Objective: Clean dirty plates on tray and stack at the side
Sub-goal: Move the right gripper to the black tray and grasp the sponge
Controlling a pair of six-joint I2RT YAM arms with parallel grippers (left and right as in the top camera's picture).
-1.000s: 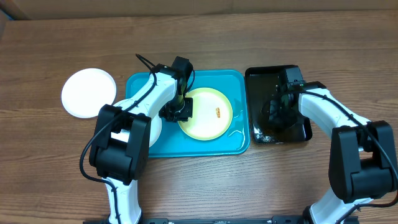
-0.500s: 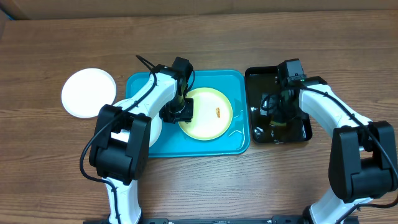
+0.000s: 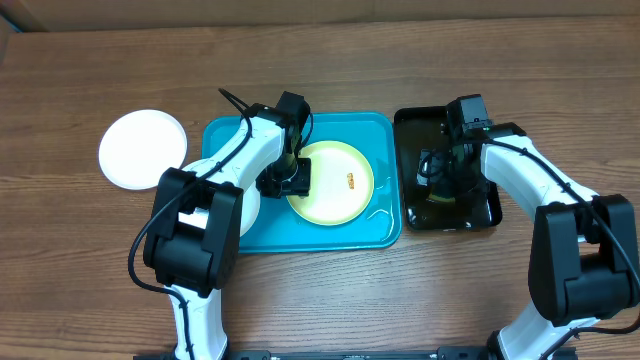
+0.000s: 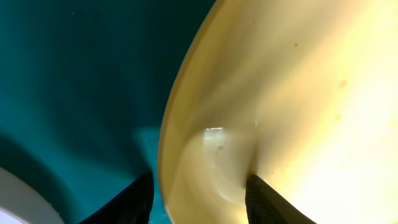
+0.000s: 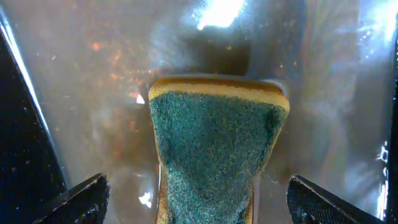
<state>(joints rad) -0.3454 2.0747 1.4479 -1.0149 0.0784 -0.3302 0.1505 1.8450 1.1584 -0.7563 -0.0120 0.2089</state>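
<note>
Table (image 3: 320, 60): tray (image 3: 382, 135), black tray (image 3: 420, 128), white plate (image 3: 142, 148)

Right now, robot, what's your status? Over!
Left claw astride yellow-green plate rim, on blue tray. Right claw open around sponge over black tray. Orange smear not yet wiped. Nothing seen blocking.

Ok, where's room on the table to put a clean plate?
Bare wood lies behind the blue tray and black tray, in front between the arm bases, and in front of the white plate. The blue tray is crowded with the yellow plate and left gripper; the black one with the right gripper and sponge.
</note>
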